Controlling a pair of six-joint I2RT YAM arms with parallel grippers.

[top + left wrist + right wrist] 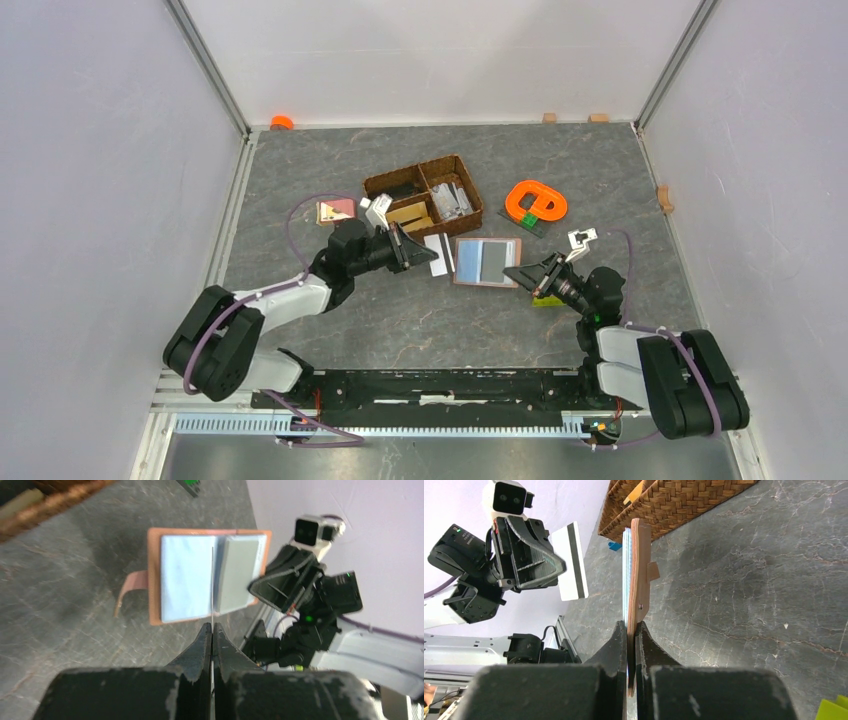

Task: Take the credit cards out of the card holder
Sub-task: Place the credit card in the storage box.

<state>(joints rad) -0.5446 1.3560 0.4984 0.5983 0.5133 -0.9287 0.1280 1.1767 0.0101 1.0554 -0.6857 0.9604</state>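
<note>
Left gripper pinches a credit card; right gripper clamps the card holder

From the left wrist the credit card shows only as a thin edge between closed fingers. What the card holder's pale sleeves contain is unclear. Grey veined table, pale walls. The card holder spreads open between both grippers. Beyond the left gripper, a divided woven basket holds tan and grey pieces.

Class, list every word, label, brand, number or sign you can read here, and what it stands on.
No text can be read anywhere.
The credit card in the left pincer shows only a dark stripe.
The sleeves of the card holder look blank.
Things in the woven basket are too small to read.
</note>
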